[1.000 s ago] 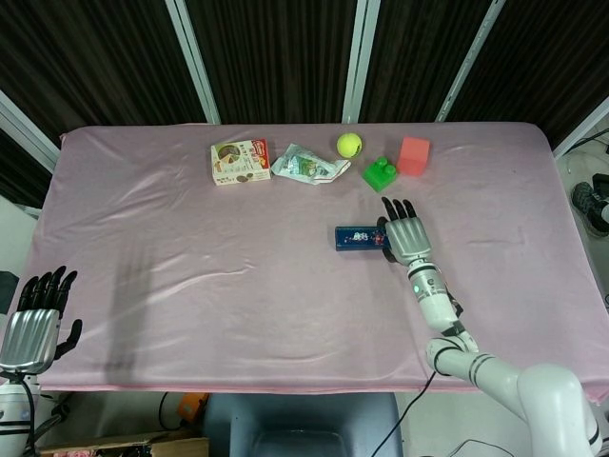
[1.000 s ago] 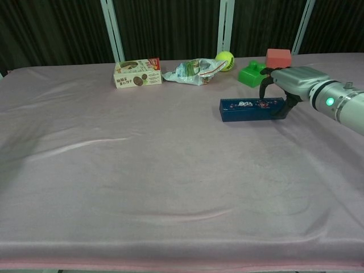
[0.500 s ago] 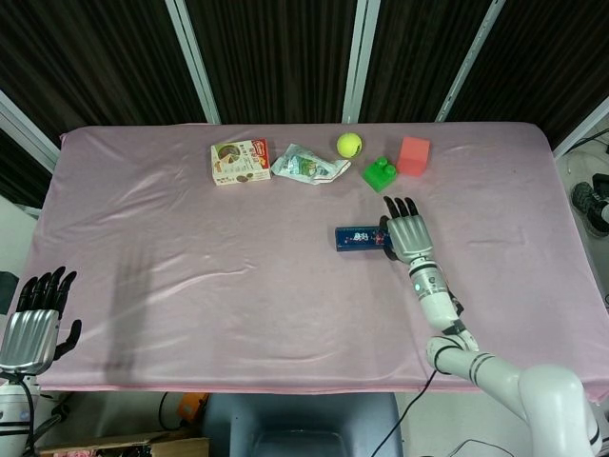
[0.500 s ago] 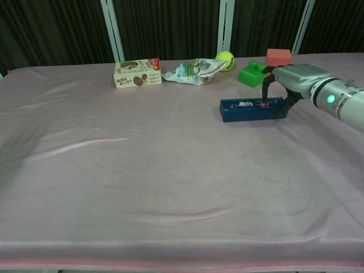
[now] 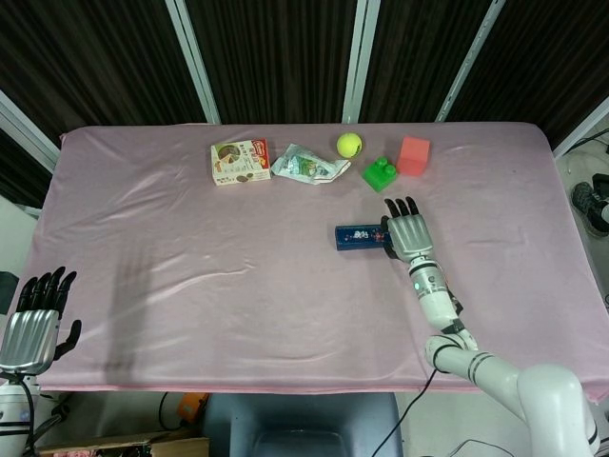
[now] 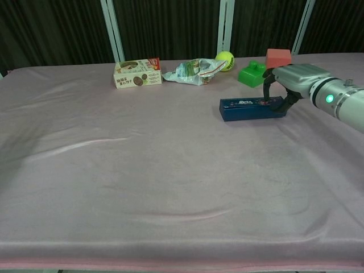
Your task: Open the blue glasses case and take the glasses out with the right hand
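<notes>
The blue glasses case (image 5: 359, 237) (image 6: 248, 108) lies closed on the pink cloth, right of centre. My right hand (image 5: 407, 231) (image 6: 289, 80) hovers over its right end, palm down, fingers curled over the case's end and touching its top; whether it grips the case is unclear. The glasses are hidden inside. My left hand (image 5: 36, 315) hangs off the near left corner of the table, fingers apart, holding nothing. It does not show in the chest view.
Along the far edge lie a snack box (image 5: 240, 161), a crumpled wrapper (image 5: 307, 166), a tennis ball (image 5: 349, 145), a green brick (image 5: 381, 173) and a red block (image 5: 413, 155). The green brick sits just behind the case.
My right hand has shifted slightly away over the case's end, and the case has stayed where it was. The left hand has not moved.
</notes>
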Motion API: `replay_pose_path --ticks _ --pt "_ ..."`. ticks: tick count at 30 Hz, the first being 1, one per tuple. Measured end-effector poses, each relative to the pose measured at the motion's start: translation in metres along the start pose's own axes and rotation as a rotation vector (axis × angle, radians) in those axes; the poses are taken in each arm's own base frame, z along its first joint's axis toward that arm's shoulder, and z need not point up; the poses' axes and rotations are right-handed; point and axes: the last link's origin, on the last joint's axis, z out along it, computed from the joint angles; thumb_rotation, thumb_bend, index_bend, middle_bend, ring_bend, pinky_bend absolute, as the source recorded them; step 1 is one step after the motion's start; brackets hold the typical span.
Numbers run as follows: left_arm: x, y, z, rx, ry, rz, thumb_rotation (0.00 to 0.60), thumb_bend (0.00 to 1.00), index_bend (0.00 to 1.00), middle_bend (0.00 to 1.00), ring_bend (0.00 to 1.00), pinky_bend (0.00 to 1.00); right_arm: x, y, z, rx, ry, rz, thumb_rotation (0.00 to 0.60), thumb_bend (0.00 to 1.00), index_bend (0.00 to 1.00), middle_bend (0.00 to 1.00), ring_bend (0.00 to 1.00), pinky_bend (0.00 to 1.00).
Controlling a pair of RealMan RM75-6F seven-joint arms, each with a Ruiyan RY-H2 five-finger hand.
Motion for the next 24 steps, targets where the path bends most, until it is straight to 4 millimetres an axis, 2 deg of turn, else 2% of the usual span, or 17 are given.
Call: replay_pose_path --ticks 16,24 --pt "-0.001 -0.001 0.000 0.001 -0.005 0.001 0.600 0.41 0.00 0.00 0.00 0.05 0.006 0.000 0.003 -0.006 0.011 0.015 0.600 0.65 0.73 0.25 0.15 0.00" --pt "-0.002 -0.002 0.002 0.008 -0.011 0.001 0.600 0.41 0.00 0.00 0.00 0.05 0.013 -0.004 0.010 -0.011 0.025 0.016 0.600 0.65 0.73 0.25 0.15 0.00"
